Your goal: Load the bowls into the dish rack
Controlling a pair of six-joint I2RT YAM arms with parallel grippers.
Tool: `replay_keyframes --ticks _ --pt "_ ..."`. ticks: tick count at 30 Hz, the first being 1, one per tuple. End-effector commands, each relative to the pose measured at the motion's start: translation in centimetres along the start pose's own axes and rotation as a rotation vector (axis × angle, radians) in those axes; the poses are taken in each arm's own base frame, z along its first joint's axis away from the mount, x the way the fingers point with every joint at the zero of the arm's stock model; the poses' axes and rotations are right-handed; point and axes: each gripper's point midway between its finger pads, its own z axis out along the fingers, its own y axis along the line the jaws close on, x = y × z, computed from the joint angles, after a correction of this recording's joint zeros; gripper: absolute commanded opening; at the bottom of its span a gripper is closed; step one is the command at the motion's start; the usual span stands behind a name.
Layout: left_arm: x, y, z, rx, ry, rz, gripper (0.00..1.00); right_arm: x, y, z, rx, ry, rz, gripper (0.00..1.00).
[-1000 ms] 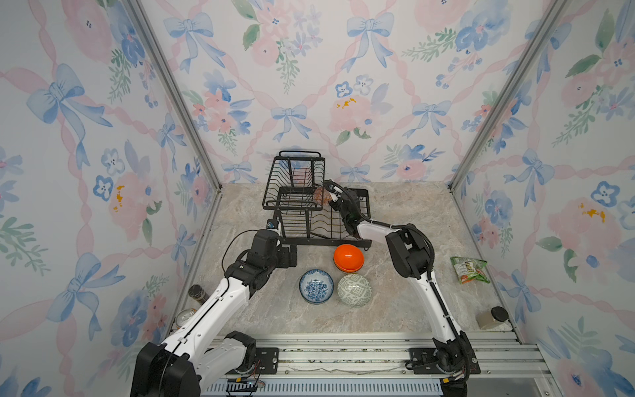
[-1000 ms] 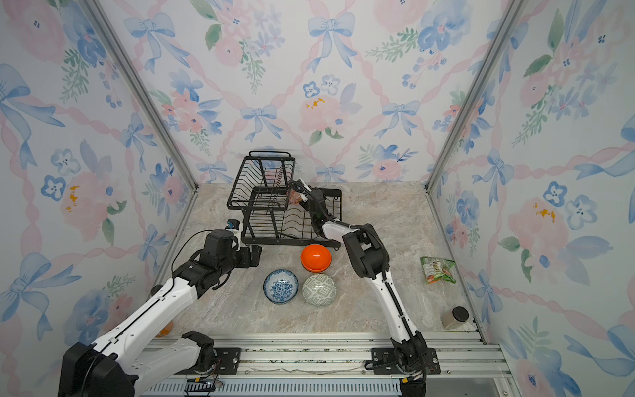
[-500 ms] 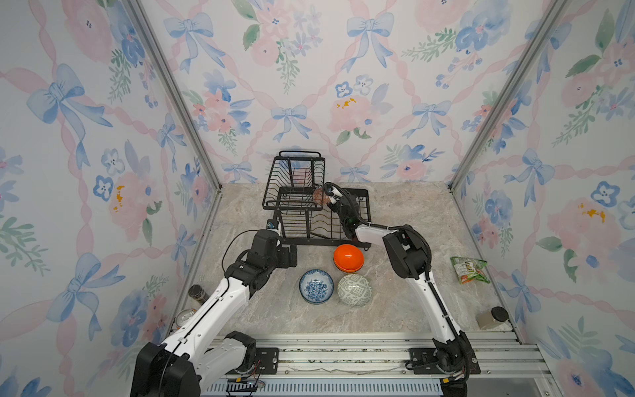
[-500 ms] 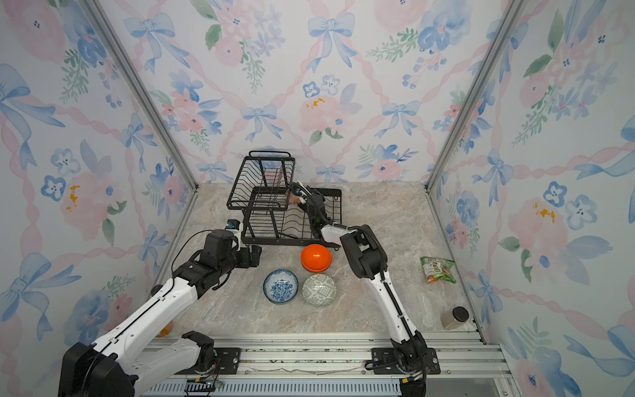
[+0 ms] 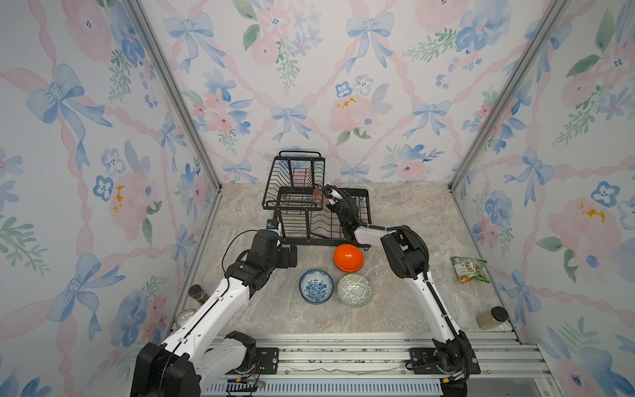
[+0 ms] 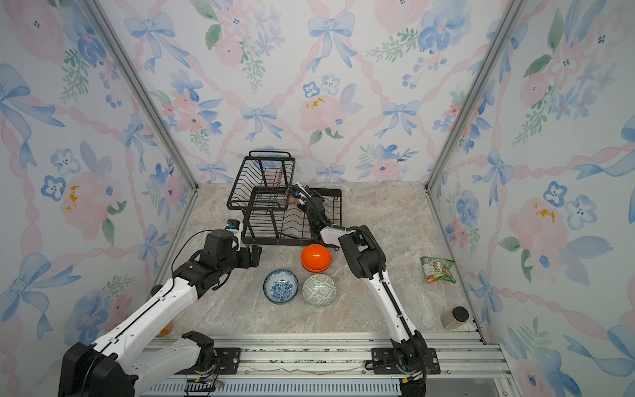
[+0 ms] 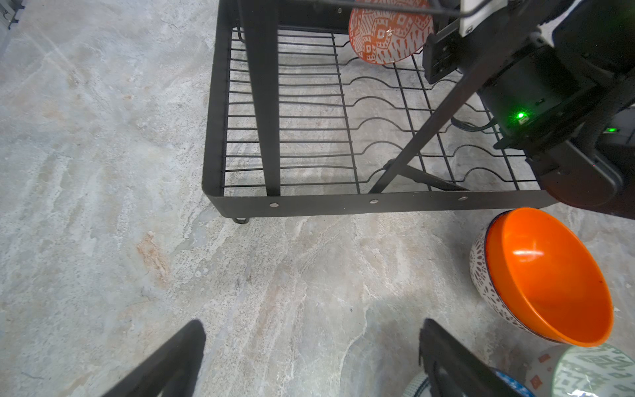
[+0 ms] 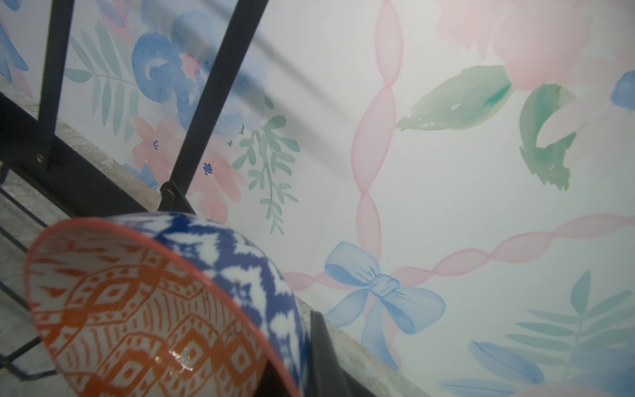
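Note:
The black wire dish rack (image 5: pixel 309 241) (image 6: pixel 275 240) stands at the back of the table. My right gripper (image 5: pixel 326 198) (image 6: pixel 298 199) (image 8: pixel 295 364) is shut on the rim of a red-orange-and-white patterned bowl (image 5: pixel 318 196) (image 7: pixel 388 31) (image 8: pixel 137 309). It holds the bowl tilted on edge over the low tray, beside the raised basket. My left gripper (image 5: pixel 292 256) (image 6: pixel 256 257) (image 7: pixel 311 326) is open and empty, low over the table by the rack's front bar (image 7: pixel 343 205). On the table lie an orange bowl (image 5: pixel 348 257) (image 7: pixel 549 275) nested in a lattice bowl (image 7: pixel 481 275), a blue floral bowl (image 5: pixel 316 286) and a grey-green bowl (image 5: pixel 354 290).
A green snack bag (image 5: pixel 469 269) and a black-lidded jar (image 5: pixel 491 316) lie along the right wall. A dark jar (image 5: pixel 197 292) and a can (image 5: pixel 184 316) sit by the left wall. My right arm's elbow (image 5: pixel 405 254) hangs beside the orange bowl.
My right arm has shifted slightly left with the patterned bowl still in its grip at the rack. The left arm and the bowls on the table have not moved.

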Motion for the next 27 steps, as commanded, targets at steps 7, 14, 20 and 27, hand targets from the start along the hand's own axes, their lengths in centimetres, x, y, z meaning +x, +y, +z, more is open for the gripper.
replay_keyframes --ticks 7,14,20,27 --pt "0.0 -0.1 -0.3 0.017 -0.006 -0.006 0.98 -2.4 1.2 -0.4 0.014 -0.095 -0.032 0.0" --pt "0.0 -0.1 -0.2 0.015 -0.004 -0.003 0.98 -2.7 1.3 -0.4 0.02 -0.113 -0.053 0.0" --pt "0.1 -0.1 -0.1 0.015 0.0 -0.002 0.98 -2.8 1.6 -0.5 0.025 -0.129 -0.083 0.0" --pt "0.2 -0.1 0.0 0.012 0.004 0.001 0.98 -3.1 2.7 -0.7 0.008 -0.154 -0.15 0.0"
